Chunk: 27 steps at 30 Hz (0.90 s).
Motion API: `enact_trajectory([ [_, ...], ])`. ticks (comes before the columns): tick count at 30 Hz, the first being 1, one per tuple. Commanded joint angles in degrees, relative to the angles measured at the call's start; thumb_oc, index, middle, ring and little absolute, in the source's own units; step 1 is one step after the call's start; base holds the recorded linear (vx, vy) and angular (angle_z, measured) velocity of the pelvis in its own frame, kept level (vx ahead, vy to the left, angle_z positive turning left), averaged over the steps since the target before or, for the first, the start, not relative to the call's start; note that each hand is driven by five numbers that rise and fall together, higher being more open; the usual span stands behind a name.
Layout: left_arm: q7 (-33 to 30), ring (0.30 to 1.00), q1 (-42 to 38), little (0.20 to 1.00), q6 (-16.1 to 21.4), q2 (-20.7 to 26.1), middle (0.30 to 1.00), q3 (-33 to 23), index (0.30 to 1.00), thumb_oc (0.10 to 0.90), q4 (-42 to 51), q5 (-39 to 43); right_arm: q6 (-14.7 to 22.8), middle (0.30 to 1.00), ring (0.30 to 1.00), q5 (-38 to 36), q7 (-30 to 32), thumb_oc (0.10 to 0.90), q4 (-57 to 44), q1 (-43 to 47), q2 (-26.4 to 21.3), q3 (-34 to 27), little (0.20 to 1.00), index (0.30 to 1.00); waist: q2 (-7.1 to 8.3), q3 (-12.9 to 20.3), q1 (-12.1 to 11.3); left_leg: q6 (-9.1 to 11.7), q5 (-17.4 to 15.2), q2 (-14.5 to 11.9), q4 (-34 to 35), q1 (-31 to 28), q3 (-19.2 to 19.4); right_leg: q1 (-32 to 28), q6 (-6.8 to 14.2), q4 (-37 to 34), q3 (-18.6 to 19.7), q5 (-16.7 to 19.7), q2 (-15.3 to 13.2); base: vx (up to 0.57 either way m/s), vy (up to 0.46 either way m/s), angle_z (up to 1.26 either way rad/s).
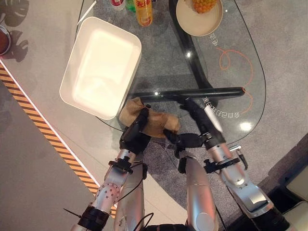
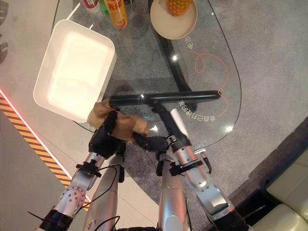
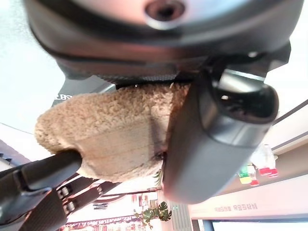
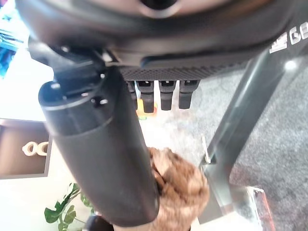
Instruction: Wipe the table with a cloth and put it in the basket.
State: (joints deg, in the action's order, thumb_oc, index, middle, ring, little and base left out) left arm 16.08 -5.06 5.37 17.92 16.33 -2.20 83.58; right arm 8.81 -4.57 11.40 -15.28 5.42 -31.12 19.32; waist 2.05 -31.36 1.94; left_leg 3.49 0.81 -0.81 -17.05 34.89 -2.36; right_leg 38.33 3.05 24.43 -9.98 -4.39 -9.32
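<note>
Right wrist view. The right hand [image 4: 159, 53] spans the upper edge as a dark bulk; its thumb [image 4: 101, 159], a thick dark cylinder, runs diagonally down across the frame, and its fingers [image 4: 159, 94] extend straight in a short row beside the thumb, holding nothing. Past the thumb lies the brown fuzzy cloth [image 4: 180, 185], bunched, its edge touching the thumb's side. A dark table leg [image 4: 240, 125] slants beside the cloth, seen through the glass table [image 4: 219, 211], with grey speckled carpet [image 4: 284, 139] beyond it. A green leafy plant [image 4: 62, 209] stands in the background near the thumb's far side.
</note>
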Motion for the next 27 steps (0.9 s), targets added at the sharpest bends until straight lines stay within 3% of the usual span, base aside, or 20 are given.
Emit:
enact_trajectory([
  [1,6.3,0.300,6.7,0.200,1.3,1.2,0.300,-2.9,0.300,0.100,11.3,0.1,5.3,0.900,0.900,-1.6,7.8,0.800,-6.9,0.3,-2.1,-8.5,0.900,0.900,0.56,1.6,-0.7,-4.5,-3.9,2.8,-4.0,0.8,9.7,-2.4,0.5,-6.6,1.1,4.9,6.0,0.00,0.000,0.00],
  [11,6.3,0.300,6.7,0.200,2.2,1.2,0.300,-3.2,0.300,0.100,11.1,-0.3,5.3,0.900,0.900,-2.4,5.6,0.800,-7.1,0.0,-2.0,-8.3,0.900,0.900,0.67,1.6,-0.7,-4.5,-3.8,2.9,-3.8,0.8,9.7,-2.2,0.6,-6.7,1.1,5.0,6.0,0.00,0.000,0.00],
  [19,4.1,0.300,5.5,0.200,9.2,1.9,0.300,-4.4,0.300,0.100,11.3,-4.9,3.3,0.900,0.900,-3.5,2.5,0.800,-6.9,1.0,-1.9,-6.6,0.900,0.900,0.41,1.6,-0.9,-4.3,-3.6,3.1,-3.9,1.3,9.3,-2.0,0.5,-6.7,1.1,4.9,6.0,0.00,0.000,0.00],
  [21,2.8,0.300,4.8,0.200,13.0,2.5,0.300,-5.4,0.300,0.100,11.6,-9.0,2.6,0.900,0.900,-4.0,0.8,0.800,-6.6,1.1,-2.0,-5.9,0.900,0.900,0.08,1.6,-1.0,-4.2,-3.5,3.2,-4.0,1.5,9.1,-2.0,0.4,-6.7,1.1,4.8,5.9,0.01,0.045,-0.01],
  [27,-4.3,0.300,2.6,0.200,19.6,4.0,0.300,-8.3,0.300,0.100,12.4,-20.7,0.0,0.900,0.900,-5.0,-2.5,0.800,-5.5,1.8,-1.8,-4.4,0.900,0.900,-1.05,1.6,-1.2,-4.1,-3.3,3.5,-4.4,1.7,8.6,-1.6,0.1,-5.8,1.3,4.4,5.7,0.01,0.054,-0.02],
])
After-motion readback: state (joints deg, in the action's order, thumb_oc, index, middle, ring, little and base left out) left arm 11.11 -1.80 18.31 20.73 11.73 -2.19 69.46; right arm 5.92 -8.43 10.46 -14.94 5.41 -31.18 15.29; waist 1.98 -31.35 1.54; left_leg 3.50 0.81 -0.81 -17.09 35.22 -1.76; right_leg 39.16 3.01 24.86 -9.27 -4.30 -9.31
